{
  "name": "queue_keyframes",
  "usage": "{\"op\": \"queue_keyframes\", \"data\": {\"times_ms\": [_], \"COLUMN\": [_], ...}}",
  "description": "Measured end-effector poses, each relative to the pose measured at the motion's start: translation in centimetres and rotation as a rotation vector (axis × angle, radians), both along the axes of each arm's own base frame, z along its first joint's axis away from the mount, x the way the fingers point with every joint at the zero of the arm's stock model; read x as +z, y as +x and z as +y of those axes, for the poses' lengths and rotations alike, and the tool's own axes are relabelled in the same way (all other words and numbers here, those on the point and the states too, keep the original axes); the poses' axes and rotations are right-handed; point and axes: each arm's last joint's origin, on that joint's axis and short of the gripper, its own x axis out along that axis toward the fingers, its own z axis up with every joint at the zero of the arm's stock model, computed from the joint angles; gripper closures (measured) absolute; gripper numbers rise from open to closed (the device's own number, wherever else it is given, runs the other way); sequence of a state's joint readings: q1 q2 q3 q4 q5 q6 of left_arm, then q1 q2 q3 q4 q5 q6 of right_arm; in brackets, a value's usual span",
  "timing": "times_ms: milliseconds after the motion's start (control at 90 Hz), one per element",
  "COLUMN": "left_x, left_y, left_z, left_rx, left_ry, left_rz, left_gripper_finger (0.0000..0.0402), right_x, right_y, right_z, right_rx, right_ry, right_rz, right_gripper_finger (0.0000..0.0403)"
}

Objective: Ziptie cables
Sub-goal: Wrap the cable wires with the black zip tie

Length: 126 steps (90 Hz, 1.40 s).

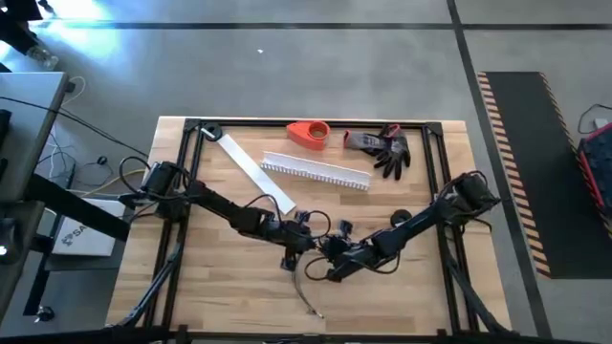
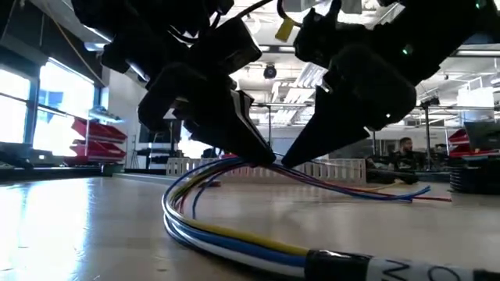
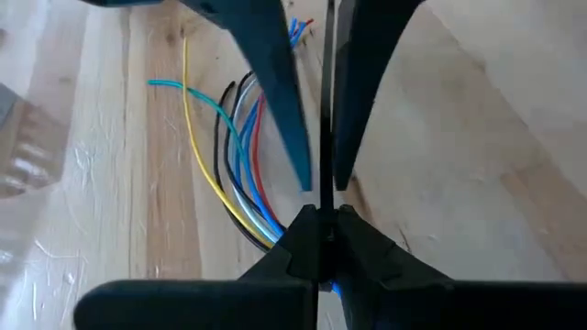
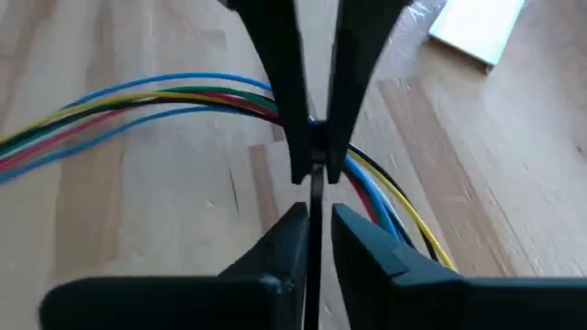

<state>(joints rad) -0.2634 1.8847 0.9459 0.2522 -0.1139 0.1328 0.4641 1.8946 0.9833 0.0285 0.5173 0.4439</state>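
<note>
The cables (image 1: 308, 287) are a bundle of thin coloured wires lying on the wooden table near its middle. They curve in a loop (image 2: 183, 211), and a black sleeve (image 2: 351, 261) covers the near end. My left gripper (image 1: 308, 244) and my right gripper (image 1: 330, 253) meet tip to tip just over the bundle (image 2: 273, 162). Only the left is shut on a thin black zip tie (image 3: 326, 110) that runs between them. The wires' loose ends (image 3: 298, 27) fan out on the wood. My left gripper (image 3: 321, 220) pinches the thin black zip tie (image 3: 326, 197) between its two fingertips, slanting down from the table's left. The tie runs straight on into the other gripper. The fingers hide where the tie meets the cables. My right gripper (image 4: 312, 215) is open, with the same black tie (image 4: 313, 188) between its parted fingertips, slanting down from the table's right. The tie stands straight between the two grippers, right over the bundle (image 4: 367, 179). Whether the fingers also touch the wires I cannot tell.
At the far side lie a white slotted channel (image 1: 316, 172), a flat white strip (image 1: 253, 164), a red roll-like object (image 1: 308, 134) and dark gloves (image 1: 382, 148). A black frame (image 1: 191, 134) runs round the tabletop.
</note>
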Motion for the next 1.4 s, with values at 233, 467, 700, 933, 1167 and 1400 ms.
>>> {"op": "queue_keyframes", "data": {"times_ms": [233, 467, 700, 933, 1167, 1400], "left_x": [0.0, 0.2, -0.1, -0.2, -0.1, -0.1], "left_y": [0.0, 0.1, -0.2, -0.2, -0.2, -0.2], "left_z": [0.0, -0.2, -0.2, -0.2, -0.2, -0.2], "left_rx": [0.012, 0.000, -0.004, 0.005, 0.005, 0.010], "left_ry": [-0.017, -0.030, -0.027, -0.020, -0.028, -0.038], "left_rz": [-0.001, -0.014, 0.019, 0.028, 0.024, 0.025], "left_gripper_finger": [0.0401, 0.0401, 0.0401, 0.0401, 0.0401, 0.0401], "right_x": [0.0, -0.1, -0.6, -1.3, 1.5, 5.1], "right_y": [-0.3, -1.7, -3.6, -6.1, -7.3, -5.8], "right_z": [0.6, 2.5, 4.4, 5.7, 5.8, 4.8], "right_rx": [0.012, -0.048, -0.068, -0.154, -0.163, -0.032], "right_ry": [0.006, 0.049, 0.102, 0.117, 0.118, 0.148], "right_rz": [-0.002, -0.001, 0.038, 0.106, 0.187, 0.420], "right_gripper_finger": [0.0401, 0.0402, 0.0402, 0.0401, 0.0403, 0.0338]}}
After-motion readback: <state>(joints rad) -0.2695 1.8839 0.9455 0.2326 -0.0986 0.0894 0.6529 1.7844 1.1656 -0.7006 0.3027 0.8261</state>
